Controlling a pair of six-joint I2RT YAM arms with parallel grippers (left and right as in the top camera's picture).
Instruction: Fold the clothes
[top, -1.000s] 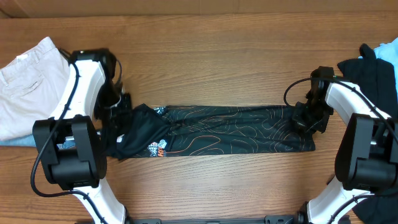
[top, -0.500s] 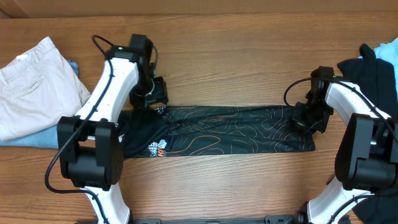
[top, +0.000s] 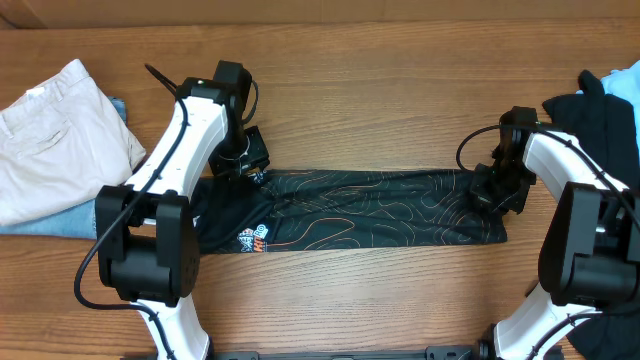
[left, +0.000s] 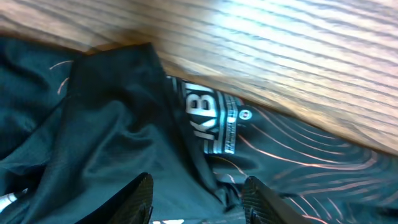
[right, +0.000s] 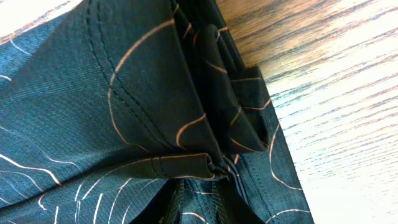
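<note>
The black jersey (top: 370, 208) with orange-red contour lines lies folded into a long strip across the table's middle. My left gripper (top: 247, 166) hovers over its upper left edge. In the left wrist view its fingers (left: 199, 202) are open and empty above the jersey (left: 112, 143), near a white logo (left: 214, 121). My right gripper (top: 493, 190) is at the strip's right end. In the right wrist view it (right: 198, 202) is shut on a bunched fold of the jersey (right: 124, 106).
Beige trousers (top: 50, 140) lie at the far left on a blue garment (top: 55, 227). Plain black clothes (top: 600, 125) and a blue item (top: 622, 82) are piled at the far right. Bare wooden table (top: 370, 100) lies beyond the jersey.
My left arm has swung from the jersey's left end up and right to its upper left edge, then dipped slightly. The right arm and the jersey's right end have not moved.
</note>
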